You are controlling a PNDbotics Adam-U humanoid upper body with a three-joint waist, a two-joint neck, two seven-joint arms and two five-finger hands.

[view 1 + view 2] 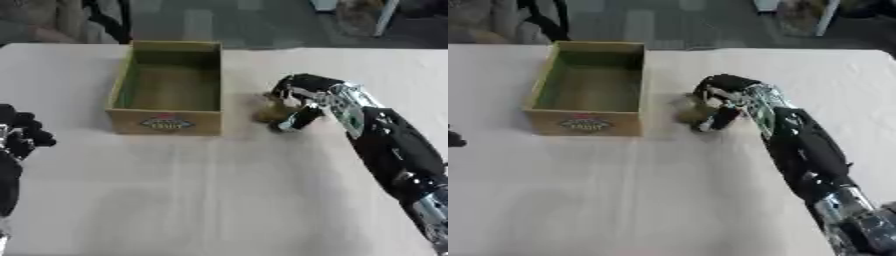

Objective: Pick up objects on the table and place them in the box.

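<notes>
An open cardboard box [168, 121] with a green inside and a printed label on its front wall stands on the white table, left of centre. Nothing shows inside it. Just right of the box lies a small olive-brown object [272, 112]. My right hand [302, 95] reaches in from the lower right and curls over that object, with the thumb below it and the fingers above; most of the object is hidden. My left hand [21, 136] hovers at the left edge, fingers curled, holding nothing.
The white table [201, 200] stretches wide in front of the box. My right forearm [394, 150] lies across the table's right side. Beyond the far edge are a floor, chair legs and other furniture.
</notes>
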